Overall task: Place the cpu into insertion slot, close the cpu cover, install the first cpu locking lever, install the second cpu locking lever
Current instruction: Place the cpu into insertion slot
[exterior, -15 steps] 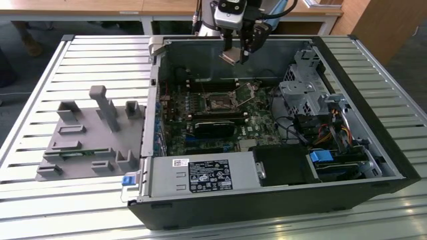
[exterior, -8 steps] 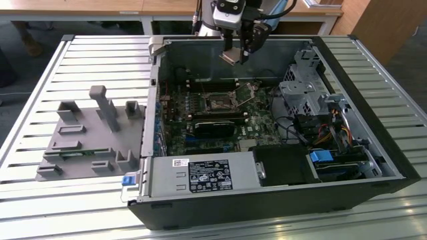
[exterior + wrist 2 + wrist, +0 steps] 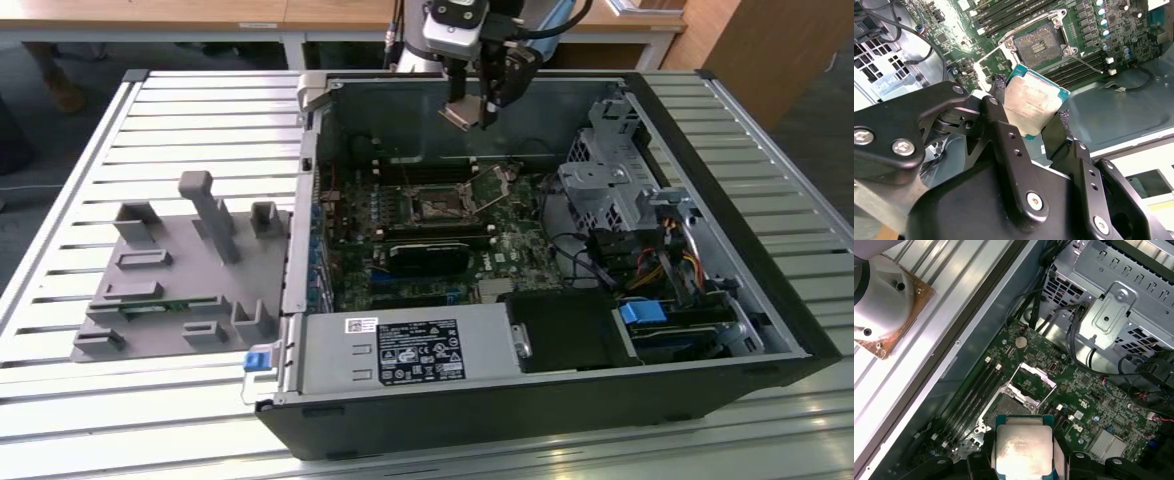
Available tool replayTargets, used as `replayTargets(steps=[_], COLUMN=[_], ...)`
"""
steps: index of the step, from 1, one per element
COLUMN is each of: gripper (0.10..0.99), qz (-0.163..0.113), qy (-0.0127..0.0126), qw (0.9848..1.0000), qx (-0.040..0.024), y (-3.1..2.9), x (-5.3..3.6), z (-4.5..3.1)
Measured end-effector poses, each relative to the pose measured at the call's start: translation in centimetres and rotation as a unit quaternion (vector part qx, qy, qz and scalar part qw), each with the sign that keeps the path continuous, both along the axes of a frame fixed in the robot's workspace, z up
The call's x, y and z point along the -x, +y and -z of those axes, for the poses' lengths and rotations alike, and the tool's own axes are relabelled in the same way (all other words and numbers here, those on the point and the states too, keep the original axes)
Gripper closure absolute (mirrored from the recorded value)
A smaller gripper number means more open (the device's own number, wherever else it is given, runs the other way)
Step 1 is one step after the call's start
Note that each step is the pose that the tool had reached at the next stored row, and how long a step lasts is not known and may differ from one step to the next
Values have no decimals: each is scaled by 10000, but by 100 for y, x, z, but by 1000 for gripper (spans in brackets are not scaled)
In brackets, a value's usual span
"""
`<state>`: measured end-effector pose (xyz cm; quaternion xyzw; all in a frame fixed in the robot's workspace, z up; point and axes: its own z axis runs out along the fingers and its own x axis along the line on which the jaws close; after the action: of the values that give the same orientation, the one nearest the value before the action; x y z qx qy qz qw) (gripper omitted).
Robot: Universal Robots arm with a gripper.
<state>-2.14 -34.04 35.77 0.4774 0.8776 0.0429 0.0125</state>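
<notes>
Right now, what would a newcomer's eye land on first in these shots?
The cpu stands out first, clamped in the gripper and hanging above the open computer case. Below it, on the green motherboard, the insertion slot sits empty. At the exterior view's left, a grey fixture rests on the slatted table.

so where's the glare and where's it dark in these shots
exterior view: the slatted table glares white in the foreground, while the computer case interior sits in shade; second wrist view: light washes out the motherboard at one corner; first wrist view: the cpu top shows a pale sheen.
</notes>
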Motion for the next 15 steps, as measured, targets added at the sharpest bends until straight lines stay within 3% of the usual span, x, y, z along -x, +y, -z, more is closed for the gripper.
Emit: replayTargets(steps=[15], gripper=[545], qz=[232], qy=[0], qw=[9997], qx=[0], y=[0], x=[0], z=[6])
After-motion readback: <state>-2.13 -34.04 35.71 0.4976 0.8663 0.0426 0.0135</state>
